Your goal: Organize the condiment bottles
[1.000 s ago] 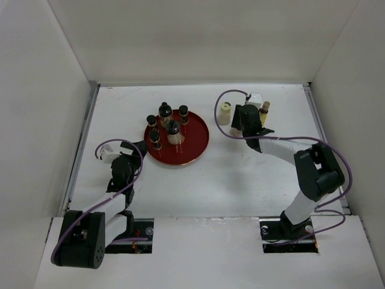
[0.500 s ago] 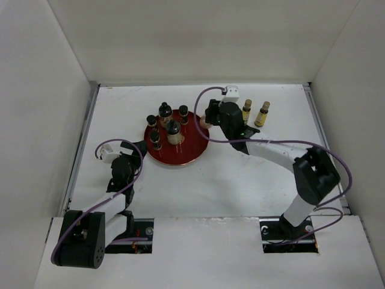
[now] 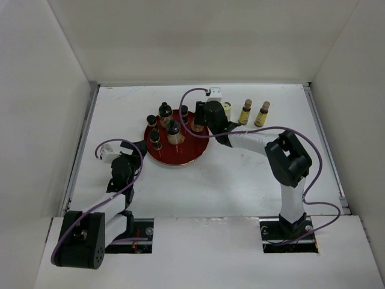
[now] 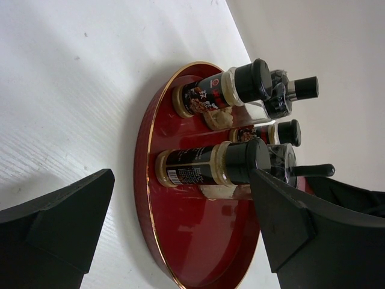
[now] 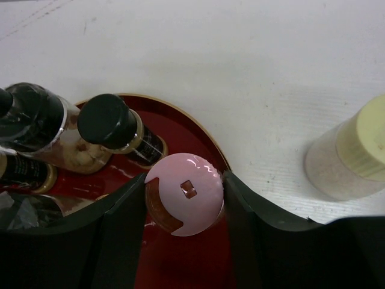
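Note:
My right gripper (image 5: 183, 198) is shut on a pink-capped jar (image 5: 185, 194), holding it over the right inner edge of the round red tray (image 5: 198, 135); whether the jar touches the tray I cannot tell. In the top view that gripper (image 3: 200, 120) is at the tray's (image 3: 180, 155) right side. Several dark, black-capped condiment bottles (image 3: 173, 129) stand on the tray, one (image 5: 111, 123) just left of the jar. My left gripper (image 3: 139, 147) hangs open at the tray's left edge, nothing between its fingers, facing a black-capped bottle (image 4: 204, 165).
A cream-capped jar (image 3: 227, 109) stands on the white table just right of the tray and shows too in the right wrist view (image 5: 355, 150). Two amber bottles (image 3: 245, 112) (image 3: 261, 114) stand further right. White walls enclose the table on three sides.
My right gripper has swung left from beside the amber bottles to the tray's right edge, with the pink-capped jar in it. The left arm has not moved.

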